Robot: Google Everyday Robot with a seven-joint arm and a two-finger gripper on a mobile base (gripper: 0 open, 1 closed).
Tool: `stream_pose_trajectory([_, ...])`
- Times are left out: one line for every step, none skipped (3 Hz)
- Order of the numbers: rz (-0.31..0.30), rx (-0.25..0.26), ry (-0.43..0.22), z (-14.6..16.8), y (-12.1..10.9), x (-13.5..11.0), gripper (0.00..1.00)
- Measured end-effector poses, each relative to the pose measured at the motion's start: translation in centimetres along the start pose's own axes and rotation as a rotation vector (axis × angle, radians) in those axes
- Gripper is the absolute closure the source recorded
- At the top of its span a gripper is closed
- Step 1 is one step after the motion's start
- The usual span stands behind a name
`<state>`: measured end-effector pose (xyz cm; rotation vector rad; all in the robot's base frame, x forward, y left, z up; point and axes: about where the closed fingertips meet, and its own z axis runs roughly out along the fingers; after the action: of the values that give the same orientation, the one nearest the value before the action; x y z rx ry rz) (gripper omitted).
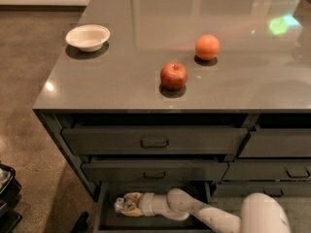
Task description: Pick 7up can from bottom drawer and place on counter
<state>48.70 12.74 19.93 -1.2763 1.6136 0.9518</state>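
A brownish floor [29, 130] is stretching along the left side, and a dark object [6, 188], cut off by the left edge, is sitting low on it. On the grey glossy desk [121, 93], a white bowl [88, 37] is resting upright near the left edge, well apart from the fruit. Below the near edge of the desk, the bottom drawer [108, 218] is standing pulled out under two shut handled drawers, the top drawer [154, 141] and the middle drawer [154, 171]. Inside the bottom drawer, toward its left part, the 7up can [119, 206] is showing as a small silvery shape right at the tip of the pincer [128, 205]. The pincer is lying low inside the drawer, pointing left, and it is touching or nearly touching the can; how far it is open, and whether it is gripping the can, I cannot tell. The white arm [194, 211] is reaching in from the right, running from a bulky white segment [265, 218] at the near right. Up on the desk, a red apple [173, 75] is sitting near the middle, close to the near edge, and an orange [207, 47] is sitting just right of it and farther back, apart from it. A green light reflection [280, 24] is glowing on the far right of the desk, and the right-hand drawers [277, 145] are staying shut below.
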Motion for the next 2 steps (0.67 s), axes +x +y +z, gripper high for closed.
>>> stream_pose_trajectory([0.083,0.114,0.015,-7.5,0.4,-0.6,1.00])
stream_pose_trajectory([0.172,0.307,0.059,-16.1,-0.2,-1.5,1.00])
